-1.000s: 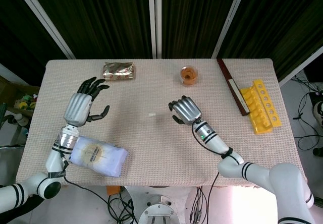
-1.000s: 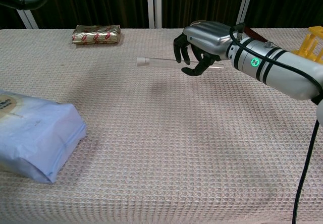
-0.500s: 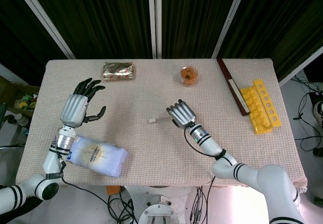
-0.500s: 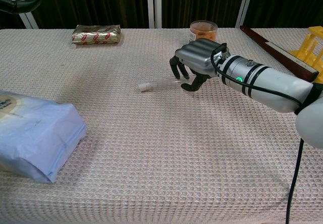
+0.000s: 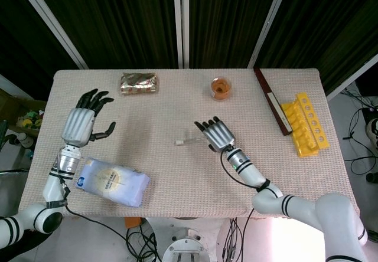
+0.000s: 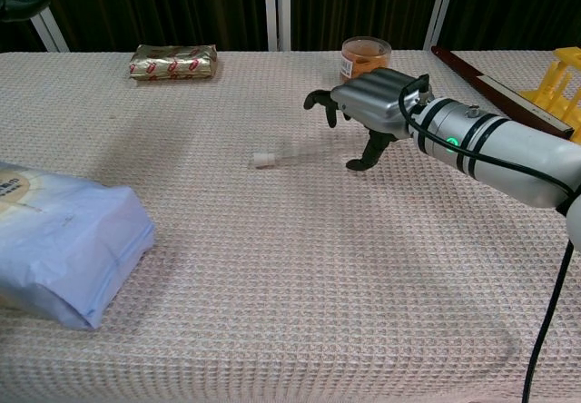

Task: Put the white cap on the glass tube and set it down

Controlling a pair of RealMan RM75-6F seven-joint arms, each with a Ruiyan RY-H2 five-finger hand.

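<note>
The table (image 5: 177,173) wore a beige waffle-weave cloth, on which were noted a clear glass tube (image 6: 304,154) with white cap (image 6: 263,160), a pale blue bag (image 5: 113,182), a yellow rack (image 5: 307,124) and an orange-filled jar (image 5: 221,88).

Dark curtains (image 5: 118,14) hang behind the beige-clothed table (image 5: 177,173).

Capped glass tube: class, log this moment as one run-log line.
capped glass tube: lying on table | right hand: open, over tube's far end | left hand: open, raised, empty | phase: set down
</note>
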